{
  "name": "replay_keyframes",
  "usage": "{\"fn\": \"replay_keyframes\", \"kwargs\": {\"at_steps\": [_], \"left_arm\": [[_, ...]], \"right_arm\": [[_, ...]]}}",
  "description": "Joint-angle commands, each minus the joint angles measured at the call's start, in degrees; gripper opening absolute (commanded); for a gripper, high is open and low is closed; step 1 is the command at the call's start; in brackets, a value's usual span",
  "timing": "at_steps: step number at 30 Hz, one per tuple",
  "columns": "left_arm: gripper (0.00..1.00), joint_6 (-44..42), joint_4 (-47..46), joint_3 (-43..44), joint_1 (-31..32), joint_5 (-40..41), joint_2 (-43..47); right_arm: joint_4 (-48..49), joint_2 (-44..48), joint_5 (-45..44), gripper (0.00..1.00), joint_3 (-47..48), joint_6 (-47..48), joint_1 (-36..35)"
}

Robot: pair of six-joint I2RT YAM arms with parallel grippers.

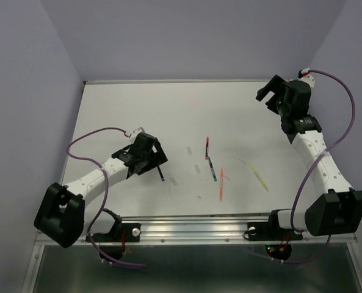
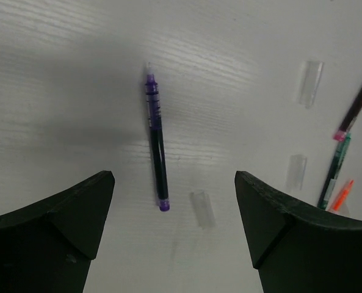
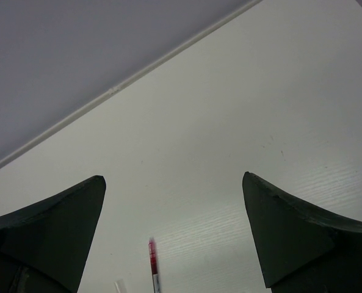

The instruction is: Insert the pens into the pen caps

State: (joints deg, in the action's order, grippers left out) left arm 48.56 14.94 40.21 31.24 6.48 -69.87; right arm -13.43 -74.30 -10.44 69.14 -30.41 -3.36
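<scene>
Lying flat on the white desk (image 1: 138,110), the dark blue pen (image 2: 156,146) has its long axis running straight away from the left wrist camera, pale tip at the far end and butt end nearest the lens. The left fingers (image 2: 58,238) are spread wide, one on each side of that butt end, touching nothing. A see-through cap (image 2: 202,209) lies just beside the pen's butt, and two more caps (image 2: 296,172) rest further right.

From above, the blue pen pokes out from under the left fingers toward the near edge. At mid-desk the dark red pen (image 1: 207,148) lies near-to-far. The green pen (image 1: 212,168) follows it almost end to end, slanted slightly with its near end to the right. The orange pen (image 1: 221,185) lies near-to-far just right of the green pen's near end. The pale yellow pen (image 1: 258,176) sits apart to the right on a diagonal, far-left to near-right.

The left arm reaches low over the desk's left half, wrist pitched down. The right arm stretches toward the far right corner with the right fingers (image 3: 290,238) raised above the desk, parted wide and empty; its camera catches only one end of the red pen.

Pale lavender walls (image 1: 199,36) enclose the desk, an aluminium rail (image 1: 187,229) runs along its near edge, and purple cables (image 1: 345,116) loop from both arms.
</scene>
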Motion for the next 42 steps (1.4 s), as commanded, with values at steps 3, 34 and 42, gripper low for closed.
{"fn": "replay_keyframes", "kwargs": {"at_steps": [3,34,42], "left_arm": [[0.82,-0.2,2.7,3.8,0.7,3.4,-7.9],[0.0,-11.2,7.0,9.2,4.0,6.1,-14.3],[0.0,-22.4,10.2,15.2,4.4,5.8,0.2]], "right_arm": [[0.7,0.7,2.8,1.0,-0.4,1.6,0.4],[-1.1,-2.6,16.6,1.0,-2.0,12.0,0.4],[-3.2,-9.0,18.2,1.0,0.5,22.5,-17.3]]}}
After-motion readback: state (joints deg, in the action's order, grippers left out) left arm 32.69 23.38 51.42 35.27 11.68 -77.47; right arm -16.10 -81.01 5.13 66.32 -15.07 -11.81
